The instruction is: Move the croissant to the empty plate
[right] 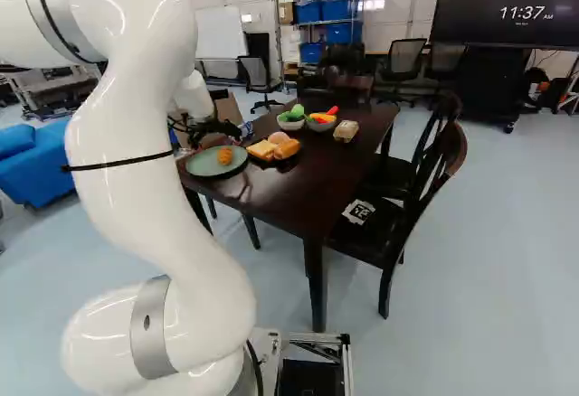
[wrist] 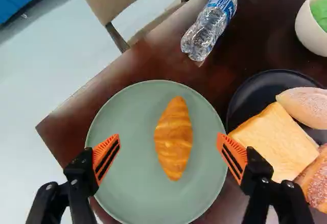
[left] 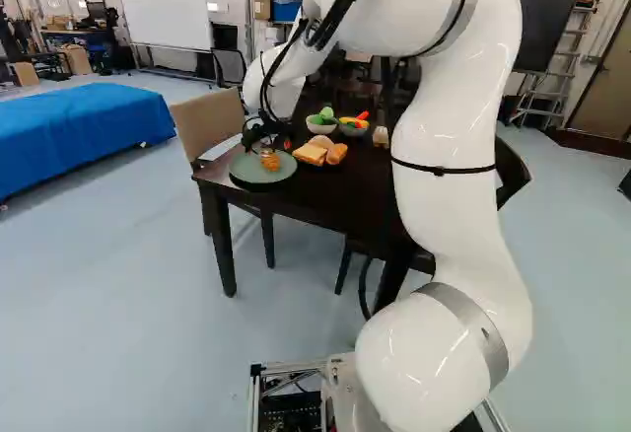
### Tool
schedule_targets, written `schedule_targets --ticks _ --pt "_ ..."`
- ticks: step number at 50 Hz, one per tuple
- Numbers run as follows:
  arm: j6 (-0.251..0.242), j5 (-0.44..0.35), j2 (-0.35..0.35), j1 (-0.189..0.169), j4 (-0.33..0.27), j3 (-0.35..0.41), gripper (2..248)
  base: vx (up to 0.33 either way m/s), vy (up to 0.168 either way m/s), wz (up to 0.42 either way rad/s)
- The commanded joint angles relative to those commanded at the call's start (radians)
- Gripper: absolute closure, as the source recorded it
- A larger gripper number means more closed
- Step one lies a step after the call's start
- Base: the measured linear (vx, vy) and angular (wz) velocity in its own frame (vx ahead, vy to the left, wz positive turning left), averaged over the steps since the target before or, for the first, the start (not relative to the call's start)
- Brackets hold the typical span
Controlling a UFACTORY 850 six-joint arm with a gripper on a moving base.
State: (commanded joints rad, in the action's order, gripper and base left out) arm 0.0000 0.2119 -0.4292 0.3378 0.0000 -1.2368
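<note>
Dining table (right: 308, 174), dark wood, ahead of the base. White arm (left: 444, 166) reaches out to its near left corner, where the green plate lies. Tan chair (left: 207, 116) drawn up at that corner; dark wooden chair (right: 380, 220) at the table's right side, printed sheet (right: 358, 212) on the seat.

Gripper (left: 268, 146) above the green plate, pointing down at it. Claw released: fingers well apart, orange pads (wrist: 106, 157) facing each other, nothing grasped.

Green plate (wrist: 127, 183) near the table edge, bearing the croissant and nothing else. Dark plate (wrist: 245, 98) just beside it; whether rims touch, cannot tell. On the dark plate: a bread slice (wrist: 273, 142) and two rolls, one pale (wrist: 306, 106), one browner and sugared-looking (wrist: 316, 183).

Clear plastic bottle (wrist: 209, 27) on its side, near the green plate, blue cap away from it. White bowl (right: 290, 125) holds green food; grey bowl (right: 320, 127) next to it, yellow and red pieces inside.

Croissant (wrist: 173, 137) lies flat, about mid-plate on the green one. In the wrist view it shows between the fingers, apart from both.
</note>
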Motion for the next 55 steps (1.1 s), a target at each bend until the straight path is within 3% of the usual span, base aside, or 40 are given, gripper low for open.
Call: schedule_targets --ticks 26,55 --pt "0.000 0.000 0.068 -0.002 0.000 0.017 3 0.000 0.000 0.000" --pt "0.000 0.000 0.259 -0.046 0.000 0.168 3 0.000 0.000 0.000"
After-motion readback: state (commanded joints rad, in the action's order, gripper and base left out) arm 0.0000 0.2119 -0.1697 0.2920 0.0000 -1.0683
